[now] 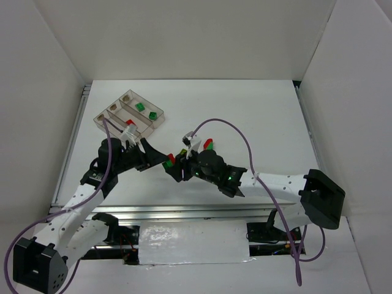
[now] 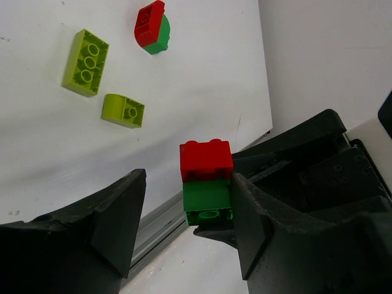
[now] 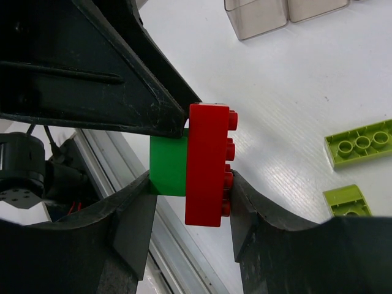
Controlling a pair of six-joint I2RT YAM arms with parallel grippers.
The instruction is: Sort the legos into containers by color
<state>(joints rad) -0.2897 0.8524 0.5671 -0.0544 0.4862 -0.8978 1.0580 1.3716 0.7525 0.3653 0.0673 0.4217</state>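
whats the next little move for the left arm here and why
Probably close the left gripper on the green brick. It is open: one finger touches the brick, the other stands clear. The red brick is stuck on the green one and the right gripper appears to hold the pair, so a second grip would let them be pulled apart.

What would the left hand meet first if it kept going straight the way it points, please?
Probably the red-green stack between the fingers of the left hand, seemingly gripped by the right hand; nothing shows nearer, though depth is unclear.
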